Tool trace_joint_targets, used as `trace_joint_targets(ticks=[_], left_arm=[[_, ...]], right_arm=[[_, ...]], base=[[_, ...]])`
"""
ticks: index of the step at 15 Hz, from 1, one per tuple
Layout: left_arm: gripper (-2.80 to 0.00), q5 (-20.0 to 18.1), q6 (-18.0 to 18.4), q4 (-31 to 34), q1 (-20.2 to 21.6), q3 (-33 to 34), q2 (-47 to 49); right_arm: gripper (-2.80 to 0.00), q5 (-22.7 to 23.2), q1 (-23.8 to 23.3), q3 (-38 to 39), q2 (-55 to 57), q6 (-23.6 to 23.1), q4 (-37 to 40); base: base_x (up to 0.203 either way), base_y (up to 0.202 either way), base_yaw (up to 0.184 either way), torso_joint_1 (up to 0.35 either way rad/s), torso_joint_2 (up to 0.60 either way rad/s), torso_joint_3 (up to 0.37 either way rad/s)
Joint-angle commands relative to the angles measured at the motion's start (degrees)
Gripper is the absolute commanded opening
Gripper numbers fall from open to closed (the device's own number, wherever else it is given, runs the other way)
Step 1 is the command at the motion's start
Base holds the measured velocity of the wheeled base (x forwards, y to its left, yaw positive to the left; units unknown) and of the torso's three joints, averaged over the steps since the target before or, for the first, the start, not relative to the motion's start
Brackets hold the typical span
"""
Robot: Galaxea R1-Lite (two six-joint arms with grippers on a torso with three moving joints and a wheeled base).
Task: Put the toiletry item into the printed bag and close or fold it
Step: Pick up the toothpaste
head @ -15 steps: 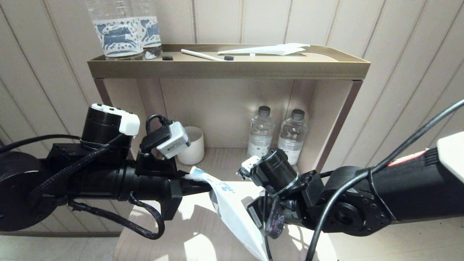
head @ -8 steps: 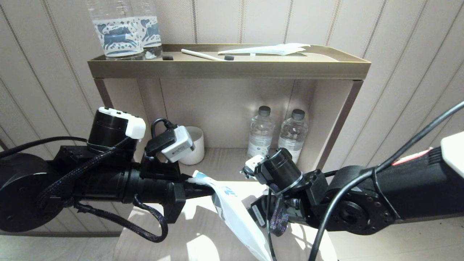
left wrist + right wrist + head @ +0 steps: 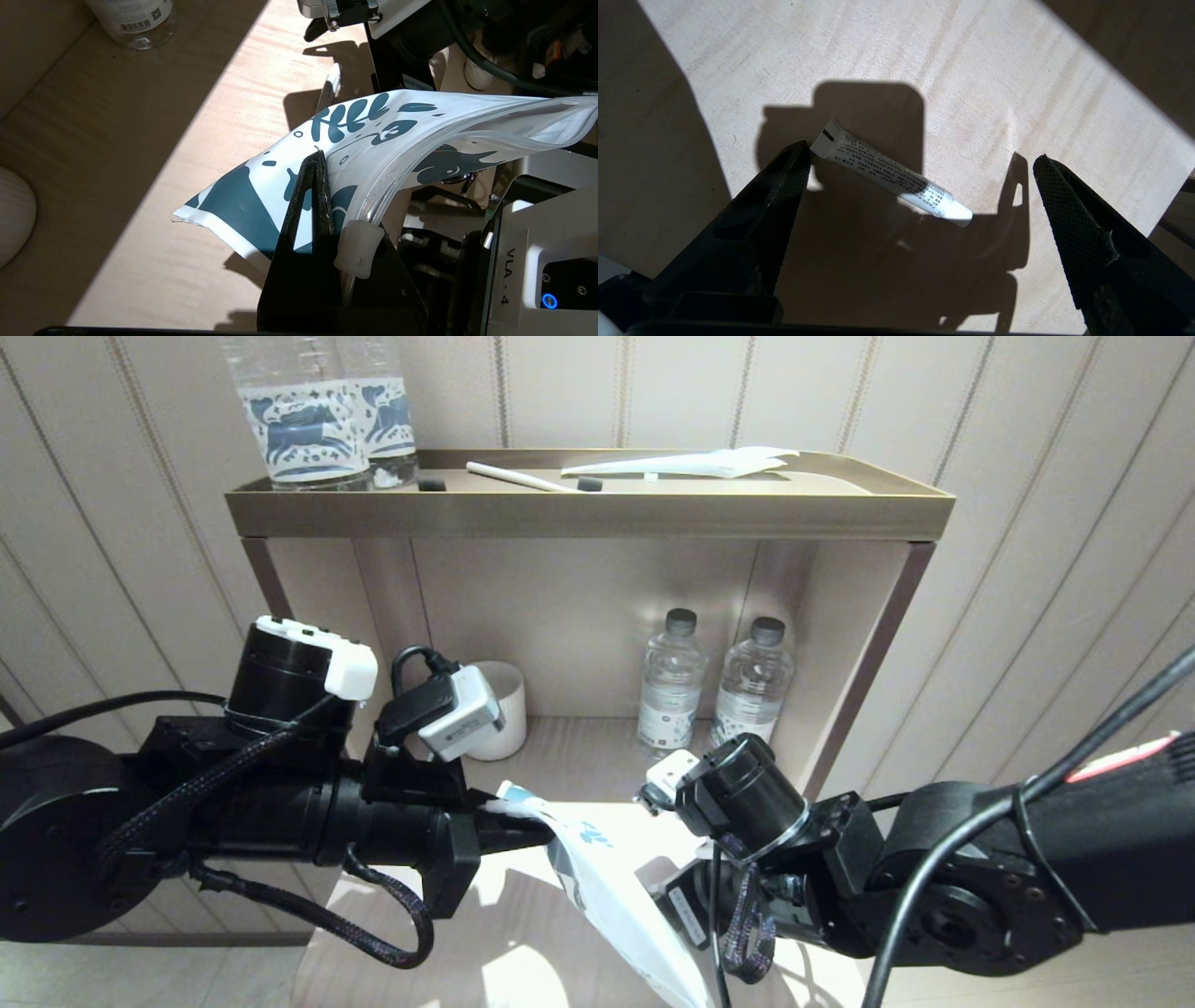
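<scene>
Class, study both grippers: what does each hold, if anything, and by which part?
The left gripper holds the printed bag by its zip-seal end, near a corner. The right gripper is open over the small white tube, holding nothing.

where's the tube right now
The tube lies flat on the wooden table, below the open right gripper, in the right wrist view. The left gripper holds the printed bag nearby.

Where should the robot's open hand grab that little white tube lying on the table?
Best around the middle of the small white tube, coming straight down from above. It lies flat on the wooden table, slanted between the open fingers of the right gripper, so they should close across its narrow body. The left gripper holds the printed bag.
</scene>
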Motion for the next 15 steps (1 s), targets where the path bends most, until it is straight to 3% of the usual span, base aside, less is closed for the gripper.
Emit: trace_joint_targets(ticks=[1,15], left_arm=[[-2.80,-0.19,0.14,-0.08,-0.08,0.01,-0.05],[-2.80,-0.11,0.41,-0.08,-0.96,0.40,0.18]], right_arm=[[0.00,-0.06,0.25,0.54,-0.62,0.09,-0.14],[0.00,-0.94,-0.63,-1.80,1.80,-0.24,-0.14]], base=[[0.000,0.000,0.000,0.000,0.00,0.000],[0.000,0.000,0.000,0.000,0.00,0.000]])
